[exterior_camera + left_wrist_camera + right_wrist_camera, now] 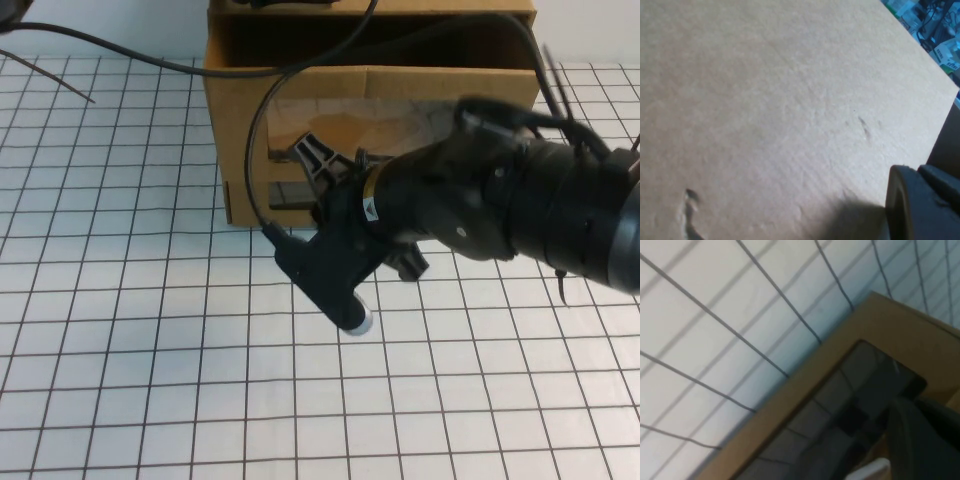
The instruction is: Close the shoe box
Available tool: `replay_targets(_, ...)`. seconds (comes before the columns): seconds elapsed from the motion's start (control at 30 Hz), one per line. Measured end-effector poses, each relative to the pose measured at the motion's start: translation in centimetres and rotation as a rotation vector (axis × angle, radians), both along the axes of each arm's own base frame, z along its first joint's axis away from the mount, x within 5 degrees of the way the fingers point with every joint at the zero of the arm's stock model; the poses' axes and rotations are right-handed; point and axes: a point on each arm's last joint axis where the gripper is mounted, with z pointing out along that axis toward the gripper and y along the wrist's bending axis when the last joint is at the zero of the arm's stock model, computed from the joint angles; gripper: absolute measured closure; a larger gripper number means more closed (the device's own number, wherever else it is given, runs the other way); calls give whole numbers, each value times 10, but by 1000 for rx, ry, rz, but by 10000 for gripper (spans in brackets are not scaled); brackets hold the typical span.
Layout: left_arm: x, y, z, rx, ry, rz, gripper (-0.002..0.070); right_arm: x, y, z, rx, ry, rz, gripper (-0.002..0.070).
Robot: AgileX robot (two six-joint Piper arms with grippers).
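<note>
Shoe box (pixel 300 85): brown cardboard, standing at the far edge of the desk (pixel 120 330), near its middle, clear window facing the robot. Its front panel sits forward of the outer shell, leaving a dark gap open along the top.

Right gripper (pixel 335 165): reaches in from the desk's right edge and is pressed up against the window panel. Whether its jaws are open or closed cannot be told.

Left gripper (pixel 920 210): only a dark edge shows in the left wrist view, close against a plain cardboard surface (pixel 780 110). Jaws' state cannot be told.
</note>
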Motion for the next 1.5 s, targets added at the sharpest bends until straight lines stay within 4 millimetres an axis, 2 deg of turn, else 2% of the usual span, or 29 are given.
replay_targets(0.13, 0, 0, 0, 6, -3, 0, 680, 15, -1, -6, 50, -104, 24, 690)
replay_targets(0.37, 0, 0, 0, 7, -5, -1, 680, 48, -11, -28, 110, -140, -13, 691)
replay_targets(0.6, -1, -2, 0, 6, -7, -11, 680, 97, -25, -21, 262, -127, -190, 691)
replay_targets(0.67, -2, -3, 0, 9, -12, -18, 680, 103, -26, -22, 280, -119, -212, 691)
replay_targets(0.93, -3, -5, -1, 13, -16, -31, 680, 104, -28, -21, 270, -97, -233, 690)
replay_targets(1.07, -5, -3, 1, 44, -31, -41, 680, 88, -26, -10, 249, -93, -215, 691)
replay_targets(1.13, -8, 0, 4, 75, -43, -34, 680, 71, -26, -1, 226, -81, -203, 691)
replay_targets(1.27, -14, 18, 15, 143, -53, 2, 680, 22, -20, 13, 201, 34, -192, 691)
replay_targets(1.37, -18, 45, 36, 161, -96, 78, 680, -17, -18, 27, 226, 209, -217, 691)
replay_targets(1.43, -27, 64, 55, 164, -134, 125, 680, -36, -20, 40, 313, 328, -252, 691)
replay_targets(1.5, -44, 82, 80, 166, -180, 159, 680, -51, -26, 61, 450, 410, -297, 691)
